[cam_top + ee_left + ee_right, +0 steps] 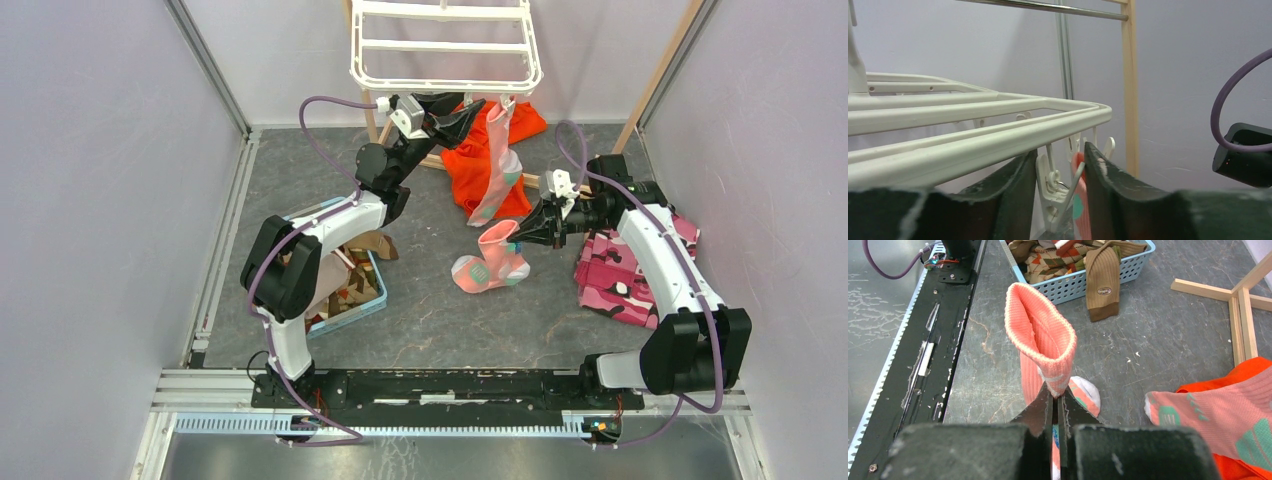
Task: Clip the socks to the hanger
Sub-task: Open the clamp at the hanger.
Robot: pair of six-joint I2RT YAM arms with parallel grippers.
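The white hanger [445,50] hangs at the back, and its frame [973,135] fills the left wrist view. One pink sock with teal patches [497,170] hangs from a clip on its front edge. My left gripper [472,112] is raised to that edge; its fingers [1013,185] press both levers of a white clip [1060,187], with the hung sock [1080,205] just behind. A second pink sock [490,262] lies on the table with its cuff [1040,335] lifted, and my right gripper [1055,394] is shut on the cuff's edge.
A blue basket [375,300] with several brown and argyle socks sits at the left, a brown sock [1103,280] draped over its rim. An orange garment [465,165] lies under the hanger. Pink camouflage cloth [625,275] lies at the right. A wooden stand [1238,300] surrounds the hanger.
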